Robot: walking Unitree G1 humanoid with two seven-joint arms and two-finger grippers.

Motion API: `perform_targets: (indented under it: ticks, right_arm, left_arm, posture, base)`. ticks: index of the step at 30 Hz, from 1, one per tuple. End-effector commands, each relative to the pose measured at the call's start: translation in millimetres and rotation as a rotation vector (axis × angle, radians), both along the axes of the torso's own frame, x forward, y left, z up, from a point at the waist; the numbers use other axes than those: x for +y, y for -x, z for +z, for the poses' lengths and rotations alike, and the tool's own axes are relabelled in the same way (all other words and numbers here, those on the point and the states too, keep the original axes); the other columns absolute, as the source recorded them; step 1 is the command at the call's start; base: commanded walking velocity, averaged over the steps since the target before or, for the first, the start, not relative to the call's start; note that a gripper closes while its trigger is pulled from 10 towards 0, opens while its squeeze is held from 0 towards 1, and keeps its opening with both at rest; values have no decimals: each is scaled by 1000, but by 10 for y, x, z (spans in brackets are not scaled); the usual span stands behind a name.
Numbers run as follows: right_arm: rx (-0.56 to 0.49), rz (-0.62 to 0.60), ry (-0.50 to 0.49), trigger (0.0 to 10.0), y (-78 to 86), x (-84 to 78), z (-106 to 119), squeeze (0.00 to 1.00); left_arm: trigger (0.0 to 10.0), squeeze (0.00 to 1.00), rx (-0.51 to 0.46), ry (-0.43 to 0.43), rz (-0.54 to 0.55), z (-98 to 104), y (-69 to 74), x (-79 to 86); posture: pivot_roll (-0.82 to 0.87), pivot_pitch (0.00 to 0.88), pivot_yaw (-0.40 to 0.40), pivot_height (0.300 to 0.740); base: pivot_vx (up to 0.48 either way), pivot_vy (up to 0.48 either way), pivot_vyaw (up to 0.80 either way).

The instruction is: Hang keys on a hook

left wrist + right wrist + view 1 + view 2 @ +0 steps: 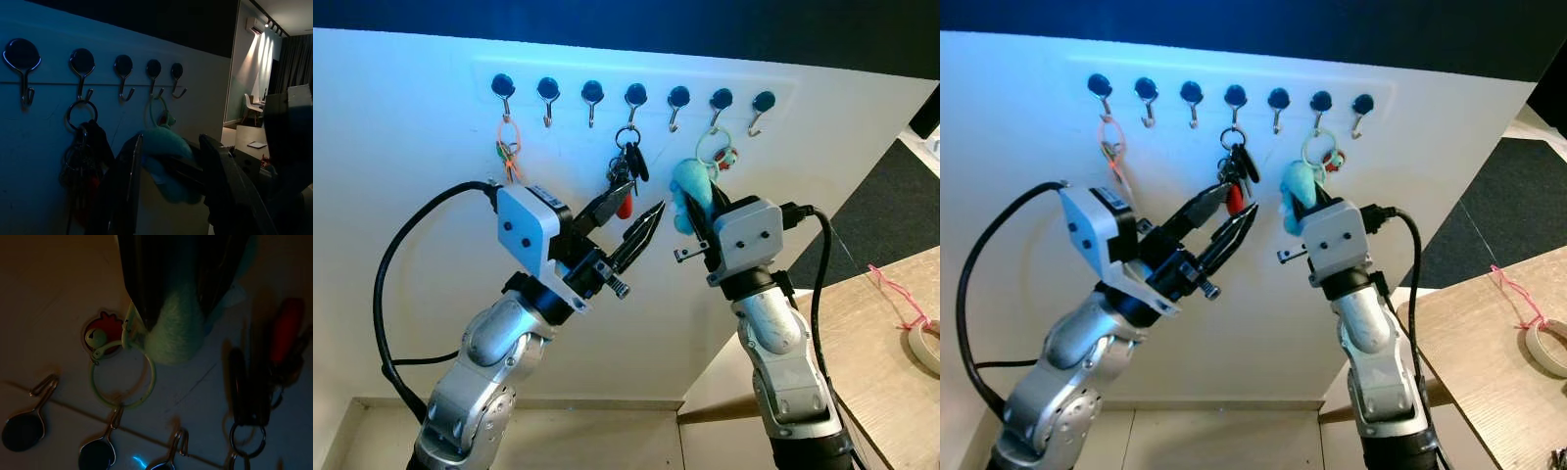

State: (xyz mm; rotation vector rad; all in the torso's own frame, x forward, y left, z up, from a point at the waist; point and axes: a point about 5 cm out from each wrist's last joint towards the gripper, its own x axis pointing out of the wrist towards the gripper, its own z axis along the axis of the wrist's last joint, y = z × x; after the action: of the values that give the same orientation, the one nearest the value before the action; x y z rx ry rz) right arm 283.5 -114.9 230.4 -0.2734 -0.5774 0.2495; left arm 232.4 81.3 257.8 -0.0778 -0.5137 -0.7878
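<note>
**Both arms raised to the hook rail**

Behind everything: white wall [411,245], with a rail of seven dark-capped hooks [632,98] near its top. At lower right, corner of a wooden table [871,333] bearing a tape roll [927,348] and a pink cord [899,294].

Left arm [489,372] bent at the elbow, reaching up and rightward toward the wall. Left gripper [631,223] spread partway open, nothing between its fingers, tips just below a dark key bunch [626,171] with a red tag, hung from the fourth hook.

Right arm [783,362] upright from below, wrist tilted toward the wall. Right gripper [171,298] closed on a teal plush keychain [690,191], raised just under the sixth hook [720,103]. Pale green ring [123,379] of that keychain right at that hook; whether looped over it, cannot tell. Small red charm [100,333] beside the ring.

On the first hook, an orange-and-green keyring [509,147].
</note>
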Motion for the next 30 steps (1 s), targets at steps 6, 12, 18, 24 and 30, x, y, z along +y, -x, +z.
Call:
perform_targets:
  ticks: [6, 12, 18, 24, 30]
  right_arm:
    - [-27, -28, -37, 10000, 13, -56, 51, 1000]
    - [-75, -49, -30, 10000, 88, -129, 33, 0]
    - [-89, -56, -32, 10000, 224, -213, -95, 0]
    - [-72, -80, -39, 10000, 311, -274, -215, 0]
    - [-55, -90, -59, 10000, 305, -281, -253, 180]
  left_arm:
    - [10000, 0, -17, -11, -6, 49, 27, -38]
    - [10000, 0, 1, -32, 19, -17, 13, 27]
    - [10000, 0, 9, -7, 48, -46, 6, 132]
    - [10000, 0, 19, -2, 67, -83, 13, 170]
    - [10000, 0, 19, -11, 73, -97, -4, 166]
  posture:
    - [72, 113, -87, 740]
    - [70, 117, -84, 740]
    - [70, 121, -83, 740]
    - [68, 126, -79, 740]
    - [67, 125, -74, 740]
  base:
    - [0, 0, 0]
    - [0, 0, 0]
    - [0, 0, 0]
    - [0, 0, 0]
    - [0, 0, 0]
